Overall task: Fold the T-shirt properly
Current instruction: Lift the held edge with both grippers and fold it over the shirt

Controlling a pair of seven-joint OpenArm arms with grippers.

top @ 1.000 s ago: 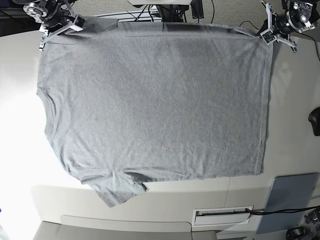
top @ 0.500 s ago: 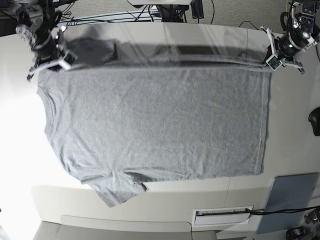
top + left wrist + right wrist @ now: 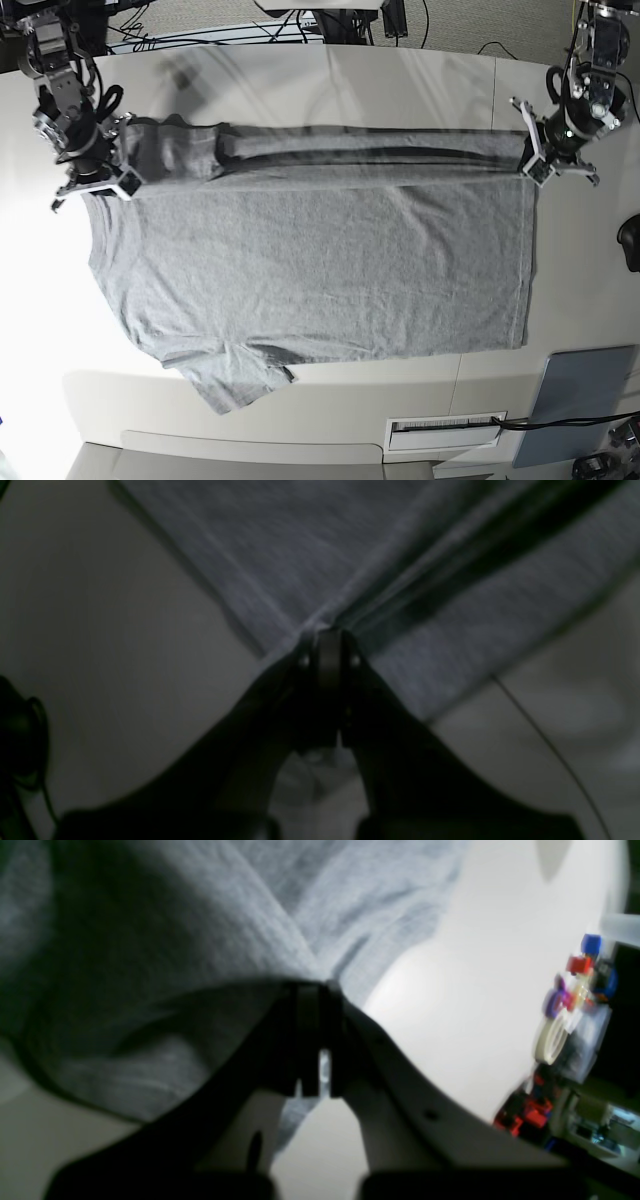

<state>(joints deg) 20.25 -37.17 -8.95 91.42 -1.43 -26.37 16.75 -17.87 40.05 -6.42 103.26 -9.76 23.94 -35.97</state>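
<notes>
The left tool [image 3: 327, 635] is clamped on the T-shirt [image 3: 320, 260]: in the left wrist view its dark jaws meet with no gap, and grey cloth runs out of the pinch in taut ridges that fan up and away. In the base view this left tool [image 3: 535, 165] sits at the right end of the garment's far edge, at the corner of the hem, with its arm reaching in from the upper right.

The right tool [image 3: 312, 987] is likewise pressed together on the T-shirt, its jaws closed on a bunch of fabric that drapes around them in soft, shadowed folds. In the base view the right tool [image 3: 95, 180] holds the opposite end of the far edge, at the shoulder side on the left.

Between the two tools the far edge of the T-shirt is lifted and doubled toward the near side, so that a long fold with a dark shadow band under it runs straight across from one tool to the other. The rest of the T-shirt lies flat and spread on the white desk [image 3: 400, 85], plain side up, with one sleeve [image 3: 235, 375] sticking out past the near edge at the lower left.

Further out, a grey-blue pad [image 3: 578, 400] lies on the desk at the lower right, well apart from the T-shirt. A white label strip [image 3: 445, 430] lies near the front edge. The right wrist view shows blurred coloured items [image 3: 570, 1000] at the desk's side.
</notes>
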